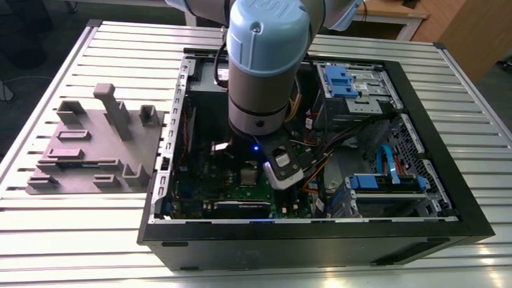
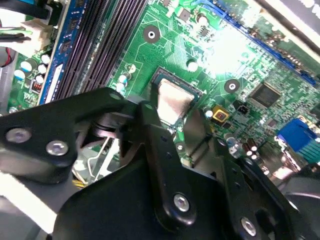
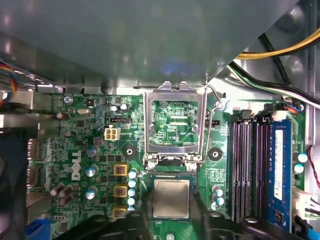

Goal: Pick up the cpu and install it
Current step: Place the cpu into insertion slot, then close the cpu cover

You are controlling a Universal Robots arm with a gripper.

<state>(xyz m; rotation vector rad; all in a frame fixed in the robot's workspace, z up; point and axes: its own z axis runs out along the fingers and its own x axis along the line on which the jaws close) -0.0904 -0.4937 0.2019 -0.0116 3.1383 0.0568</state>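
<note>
Down inside computer case (image 1: 320, 243), over motherboard (image 3: 75, 145). My gripper (image 2: 171, 117) hangs right above socket (image 3: 171, 176). My fingers (image 2: 150, 125) spread apart, pinching nothing. cpu (image 2: 175, 100) lies flat in socket, silver top up, showing in gap between my two fingers, one finger either side. Can't tell if tips touch its edges. In first wrist view, cpu (image 3: 171, 198) sits just beside load plate (image 3: 175, 125), which stands open. Grey fixture (image 1: 96, 150) outside case, on exterior view's left.
</note>
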